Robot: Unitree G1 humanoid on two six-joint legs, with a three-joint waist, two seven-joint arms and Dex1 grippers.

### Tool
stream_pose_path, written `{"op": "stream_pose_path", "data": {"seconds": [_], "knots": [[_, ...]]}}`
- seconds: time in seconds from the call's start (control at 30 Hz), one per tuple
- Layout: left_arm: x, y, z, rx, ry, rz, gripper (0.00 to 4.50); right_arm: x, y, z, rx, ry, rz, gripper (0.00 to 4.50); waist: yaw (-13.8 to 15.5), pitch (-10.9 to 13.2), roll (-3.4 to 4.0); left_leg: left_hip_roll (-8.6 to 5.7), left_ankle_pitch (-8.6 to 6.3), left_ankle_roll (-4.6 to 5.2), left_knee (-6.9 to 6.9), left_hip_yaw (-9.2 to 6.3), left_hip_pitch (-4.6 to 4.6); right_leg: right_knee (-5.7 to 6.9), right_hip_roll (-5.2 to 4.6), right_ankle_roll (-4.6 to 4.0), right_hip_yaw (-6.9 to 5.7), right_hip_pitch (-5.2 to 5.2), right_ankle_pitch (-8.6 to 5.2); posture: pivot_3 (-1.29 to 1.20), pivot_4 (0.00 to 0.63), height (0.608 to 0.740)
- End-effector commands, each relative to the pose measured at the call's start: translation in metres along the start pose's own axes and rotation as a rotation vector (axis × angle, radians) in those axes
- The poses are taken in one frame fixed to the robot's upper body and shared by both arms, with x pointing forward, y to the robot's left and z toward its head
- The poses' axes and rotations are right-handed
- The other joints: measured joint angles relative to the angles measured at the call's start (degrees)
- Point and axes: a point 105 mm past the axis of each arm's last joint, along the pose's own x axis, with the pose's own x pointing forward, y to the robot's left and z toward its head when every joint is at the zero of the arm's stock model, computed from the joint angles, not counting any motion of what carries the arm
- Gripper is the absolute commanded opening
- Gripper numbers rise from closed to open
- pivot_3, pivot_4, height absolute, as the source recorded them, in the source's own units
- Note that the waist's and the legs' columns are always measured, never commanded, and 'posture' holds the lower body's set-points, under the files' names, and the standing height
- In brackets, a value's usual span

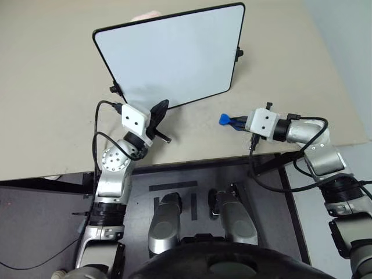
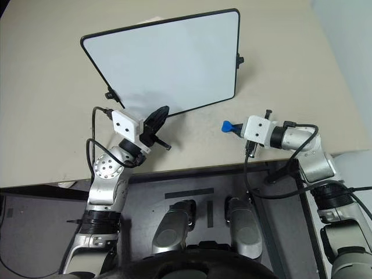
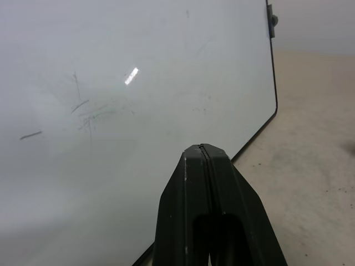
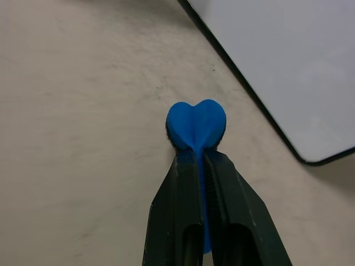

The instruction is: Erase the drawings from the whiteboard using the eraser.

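Blue eraser (image 4: 197,123) between right end effector (image 4: 201,158) fingers

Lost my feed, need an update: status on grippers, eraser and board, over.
Right gripper shut on eraser, off the whiteboard, above the table. Left gripper shut at the board's near edge. Faint smudges on the board. Nothing in the way.

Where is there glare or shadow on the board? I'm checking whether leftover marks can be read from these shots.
Left wrist view: a small bright glare spot sits on the whiteboard, with faint grey smudges beside it; the shut left gripper looms dark. Left eye view: soft shadow on the board's near corner. Right wrist view: the eraser in the right gripper is evenly lit.
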Motion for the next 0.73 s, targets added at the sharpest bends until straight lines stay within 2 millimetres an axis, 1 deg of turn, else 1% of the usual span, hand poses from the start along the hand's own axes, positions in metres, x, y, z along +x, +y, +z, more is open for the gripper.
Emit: {"op": "stream_pose_path", "data": {"seconds": [0.03, 0.07, 0.17, 0.23, 0.3, 0.43, 0.53, 0.63, 0.73], "knots": [[0.0, 0.007, 0.01, 0.022, -0.031, 0.003, 0.0, 0.0, 0.006, 0.01, 0.065, -0.026, 0.046, 0.82, 0.03, 0.0, 0.0, 0.0, 0.01, 0.01, 0.01, -0.02, 0.04, 0.0, 0.01, 0.04, 0.0, 0.05, -0.02, 0.0, 0.15, 0.74], [0.0, 0.008, 0.011, 0.025, -0.031, 0.003, 0.0, 0.001, 0.007, 0.011, 0.074, -0.025, 0.05, 1.12, 0.05, 0.0, 0.0, 0.0, 0.03, 0.02, 0.01, -0.04, 0.04, 0.0, 0.01, 0.06, 0.0, 0.07, -0.03, 0.0, 0.15, 0.74], [-0.002, 0.013, 0.012, 0.035, -0.027, 0.004, 0.0, 0.006, 0.006, 0.019, 0.089, -0.051, 0.043, 2.22, 0.08, 0.0, 0.0, -0.01, 0.08, 0.08, 0.02, -0.06, 0.03, 0.01, 0.01, 0.08, 0.02, 0.07, -0.02, 0.0, 0.15, 0.74], [-0.003, 0.016, 0.013, 0.043, -0.023, 0.004, 0.0, 0.006, 0.0, 0.024, 0.071, -0.066, 0.006, 2.89, 0.09, 0.0, 0.0, -0.01, 0.09, 0.09, 0.03, -0.07, 0.03, 0.02, 0.01, 0.08, 0.03, 0.07, -0.01, 0.0, 0.15, 0.74], [-0.004, 0.019, 0.015, 0.052, -0.02, 0.002, 0.0, 0.002, -0.009, 0.027, 0.062, -0.081, -0.042, 3.56, 0.1, 0.0, 0.0, -0.01, 0.09, 0.09, 0.03, -0.08, 0.04, 0.03, 0.02, -0.03, 0.03, 0.07, 0.05, 0.0, 0.15, 0.74], [-0.008, 0.021, 0.014, 0.063, -0.007, 0.006, 0.0, -0.015, -0.019, 0.033, 0.109, -0.144, -0.113, 3.56, 0.4, 0.0, 0.0, -0.04, 0.09, 0.09, 0.04, -0.1, 0.02, 0.04, 0.0, -0.21, 0.06, 0.07, 0.17, 0.0, 0.15, 0.74], [-0.01, 0.018, 0.014, 0.06, 0.002, -0.007, 0.0, -0.027, -0.021, 0.029, 0.139, -0.137, -0.158, 3.56, 0.52, 0.0, 0.0, -0.06, 0.07, 0.11, 0.03, -0.11, 0.01, 0.03, 0.01, -0.3, 0.08, 0.08, 0.19, 0.0, 0.15, 0.74], [-0.003, 0.017, 0.016, 0.064, 0.004, -0.046, 0.0, -0.038, -0.023, 0.031, 0.16, -0.149, -0.206, 3.56, 0.66, 0.0, 0.0, -0.07, 0.05, 0.11, 0.03, -0.11, 0.0, 0.03, 0.01, -0.32, 0.09, 0.09, 0.17, 0.0, 0.15, 0.74], [0.002, 0.015, 0.017, 0.06, 0.004, -0.071, 0.0, -0.043, -0.023, 0.033, 0.169, -0.151, -0.235, 3.56, 0.67, 0.0, 0.0, -0.08, 0.06, 0.11, 0.04, -0.1, 0.0, 0.04, 0.01, -0.23, 0.1, 0.09, 0.13, 0.0, 0.15, 0.74]]}}
